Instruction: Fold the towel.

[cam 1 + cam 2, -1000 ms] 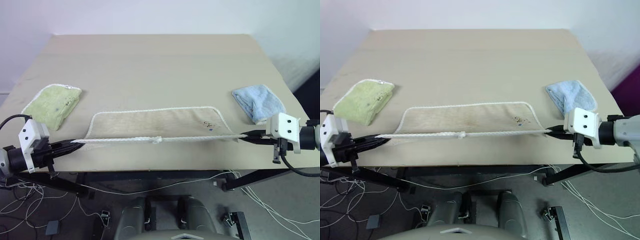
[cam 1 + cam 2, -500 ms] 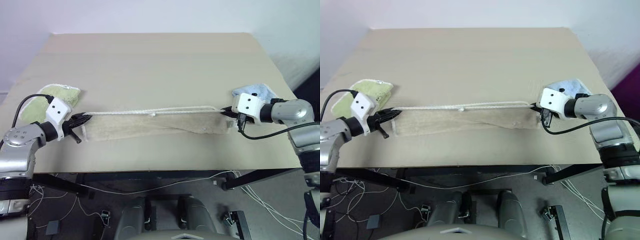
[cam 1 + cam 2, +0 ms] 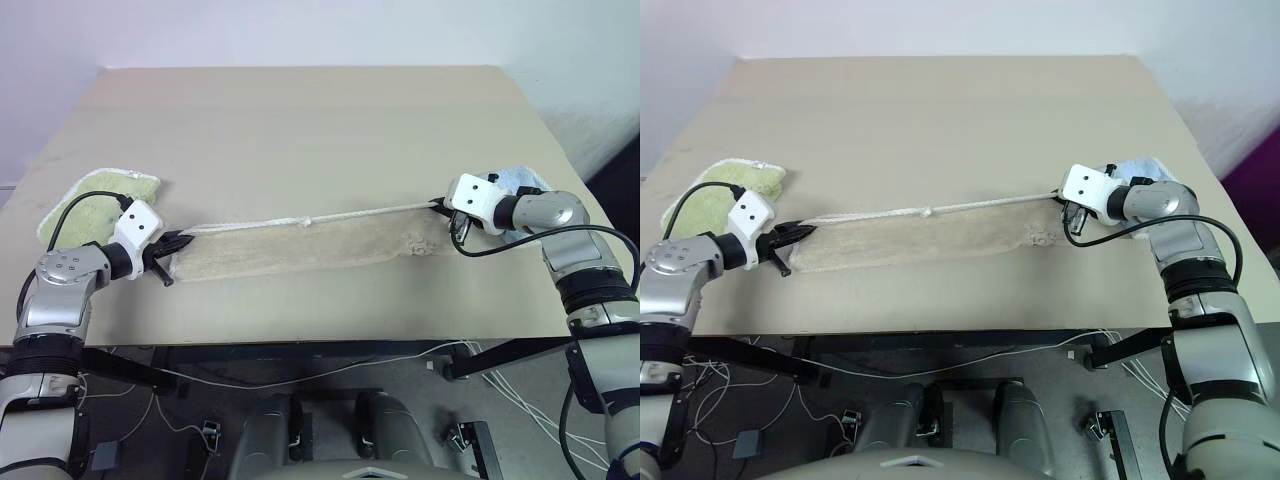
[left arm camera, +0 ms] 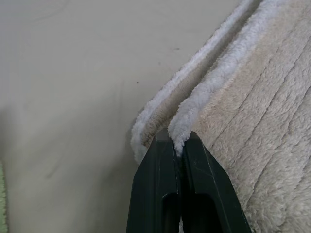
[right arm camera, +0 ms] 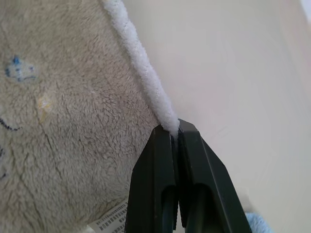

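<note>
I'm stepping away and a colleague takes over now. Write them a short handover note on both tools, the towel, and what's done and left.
Left tool: shut on the white corded edge at one end of the long beige terry towel.
Right tool: shut on the corded edge at the other end.
The towel lies on the tan wooden table, doubled lengthwise, the held edge stretched between the tools along its far side.
A light green folded towel lies beside the left arm, a light blue one under the right arm.
Done: first lengthwise fold.
Left: release, then probably fold end to end.
</note>
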Tool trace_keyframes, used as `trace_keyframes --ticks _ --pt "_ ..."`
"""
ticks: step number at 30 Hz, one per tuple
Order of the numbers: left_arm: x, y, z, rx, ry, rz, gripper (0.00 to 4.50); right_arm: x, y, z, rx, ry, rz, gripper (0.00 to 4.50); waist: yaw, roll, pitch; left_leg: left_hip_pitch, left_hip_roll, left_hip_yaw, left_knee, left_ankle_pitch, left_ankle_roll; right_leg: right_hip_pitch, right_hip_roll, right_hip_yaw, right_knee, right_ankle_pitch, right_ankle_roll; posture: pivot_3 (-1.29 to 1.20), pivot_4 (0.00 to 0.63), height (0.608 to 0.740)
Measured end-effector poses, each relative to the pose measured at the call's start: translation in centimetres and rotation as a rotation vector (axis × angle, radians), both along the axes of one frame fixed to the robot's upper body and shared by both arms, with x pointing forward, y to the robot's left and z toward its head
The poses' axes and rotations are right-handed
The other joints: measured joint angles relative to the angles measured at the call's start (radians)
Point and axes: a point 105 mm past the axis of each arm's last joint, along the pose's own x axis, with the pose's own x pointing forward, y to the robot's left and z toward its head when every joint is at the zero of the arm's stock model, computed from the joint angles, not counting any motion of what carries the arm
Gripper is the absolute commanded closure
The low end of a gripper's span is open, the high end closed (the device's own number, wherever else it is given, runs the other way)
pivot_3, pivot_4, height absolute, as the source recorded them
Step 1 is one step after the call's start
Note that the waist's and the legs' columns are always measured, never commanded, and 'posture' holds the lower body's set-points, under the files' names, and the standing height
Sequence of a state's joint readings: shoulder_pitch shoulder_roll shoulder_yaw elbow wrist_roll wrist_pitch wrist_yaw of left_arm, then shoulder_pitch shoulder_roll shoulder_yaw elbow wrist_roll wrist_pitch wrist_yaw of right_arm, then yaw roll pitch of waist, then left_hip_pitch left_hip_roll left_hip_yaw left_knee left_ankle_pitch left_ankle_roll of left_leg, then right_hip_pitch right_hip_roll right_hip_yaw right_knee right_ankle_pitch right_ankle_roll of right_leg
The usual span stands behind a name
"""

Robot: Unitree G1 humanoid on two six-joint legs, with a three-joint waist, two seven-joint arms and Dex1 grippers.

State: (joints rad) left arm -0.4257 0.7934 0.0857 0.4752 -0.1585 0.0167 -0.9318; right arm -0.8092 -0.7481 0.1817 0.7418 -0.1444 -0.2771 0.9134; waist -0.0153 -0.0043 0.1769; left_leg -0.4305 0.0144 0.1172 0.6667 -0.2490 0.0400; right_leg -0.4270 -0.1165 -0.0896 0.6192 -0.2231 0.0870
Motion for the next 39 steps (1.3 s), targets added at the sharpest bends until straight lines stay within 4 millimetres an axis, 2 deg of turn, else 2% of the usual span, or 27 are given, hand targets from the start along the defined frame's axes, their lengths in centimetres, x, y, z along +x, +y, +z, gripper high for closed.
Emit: trace_keyframes --ticks 3,11,16,19,21,24,29,31,34,36,37,39 --pt "0.0 0.4 -0.5 -0.010 0.018 0.025 3.79 0.1 -0.4 -0.5 -0.002 0.008 -0.018 2.80 -0.001 0.000 0.000 0.000 0.000 0.000 0.000 0.000 0.000 0.000 0.000 0.000 0.000 0.000 0.000 0.00 0.150 0.740" --pt "0.6 0.9 -0.1 -0.023 -0.015 0.086 1.06 0.4 -0.7 0.1 0.004 -0.036 -0.040 0.04 -0.001 0.000 0.000 0.000 0.000 0.000 0.000 0.000 0.000 0.000 0.000 0.000 0.000 0.000 0.000 0.00 0.150 0.740" --pt "1.4 1.6 1.1 -0.063 -0.095 0.164 1.06 0.0 -1.8 2.3 0.007 -0.128 -0.074 0.04 0.004 0.000 0.000 0.000 0.000 -0.001 0.000 0.000 0.000 0.000 0.000 0.000 0.000 0.000 0.000 0.00 0.150 0.740" --pt "2.0 2.4 2.7 -0.110 -0.170 0.228 1.06 -1.6 -2.2 3.3 0.093 -0.148 -0.093 0.04 0.004 0.000 0.000 0.000 0.000 -0.001 0.000 0.000 0.000 0.001 -0.001 0.000 0.000 0.000 0.000 0.00 0.150 0.740" --pt "2.1 2.8 3.6 -0.150 -0.206 0.255 1.06 -3.0 -2.4 3.3 0.171 -0.120 -0.114 0.04 0.004 0.000 0.000 0.000 0.000 -0.001 0.000 0.000 0.000 0.001 -0.001 0.000 0.000 0.000 0.000 0.00 0.150 0.740" --pt "2.2 3.0 4.1 -0.186 -0.230 0.270 1.06 -4.9 -2.2 2.8 0.320 -0.034 -0.154 0.04 0.004 0.000 0.000 0.001 0.000 -0.001 0.000 0.000 0.000 0.001 -0.001 0.000 0.001 0.000 0.000 0.00 0.150 0.740" --pt "2.2 1.9 5.1 -0.213 -0.287 0.234 1.06 -8.2 0.2 1.1 0.707 0.207 -0.240 0.04 0.005 -0.002 -0.001 0.001 0.000 -0.003 0.001 -0.002 0.003 0.001 -0.002 0.000 0.001 0.000 0.000 0.00 0.150 0.740" --pt "2.2 1.4 5.5 -0.209 -0.312 0.210 1.06 -9.1 1.0 0.3 0.834 0.313 -0.284 0.04 0.005 -0.002 -0.001 0.001 0.000 -0.003 0.001 -0.003 0.005 0.001 -0.002 0.000 0.001 0.000 0.000 0.00 0.150 0.740" --pt "2.3 0.9 5.6 -0.215 -0.318 0.195 1.06 -9.7 1.5 0.2 0.998 0.388 -0.345 0.04 0.006 -0.002 -0.001 0.001 0.000 -0.004 0.000 -0.003 0.005 0.001 -0.003 0.000 0.001 0.000 0.000 0.00 0.150 0.740" --pt "2.3 0.1 5.4 -0.217 -0.310 0.159 1.06 -10.1 1.9 -0.5 1.138 0.461 -0.406 0.04 0.006 -0.003 -0.002 0.001 0.000 -0.004 0.000 -0.003 0.005 0.001 -0.003 0.000 0.001 0.000 0.000 0.00 0.150 0.740" --pt "2.1 -0.9 5.1 -0.217 -0.298 0.113 1.06 -10.3 2.3 -1.5 1.202 0.526 -0.452 0.04 0.006 -0.003 -0.002 0.001 0.000 -0.004 0.000 -0.003 0.005 0.001 -0.003 0.000 0.001 0.000 0.000 0.00 0.150 0.740" --pt "1.7 -2.4 4.7 -0.231 -0.280 0.040 1.06 -10.6 2.8 -2.6 1.266 0.601 -0.515 0.04 0.004 -0.003 -0.002 0.000 0.000 -0.004 0.000 -0.003 0.004 0.000 -0.003 0.000 0.001 0.000 -0.001 0.00 0.150 0.740"
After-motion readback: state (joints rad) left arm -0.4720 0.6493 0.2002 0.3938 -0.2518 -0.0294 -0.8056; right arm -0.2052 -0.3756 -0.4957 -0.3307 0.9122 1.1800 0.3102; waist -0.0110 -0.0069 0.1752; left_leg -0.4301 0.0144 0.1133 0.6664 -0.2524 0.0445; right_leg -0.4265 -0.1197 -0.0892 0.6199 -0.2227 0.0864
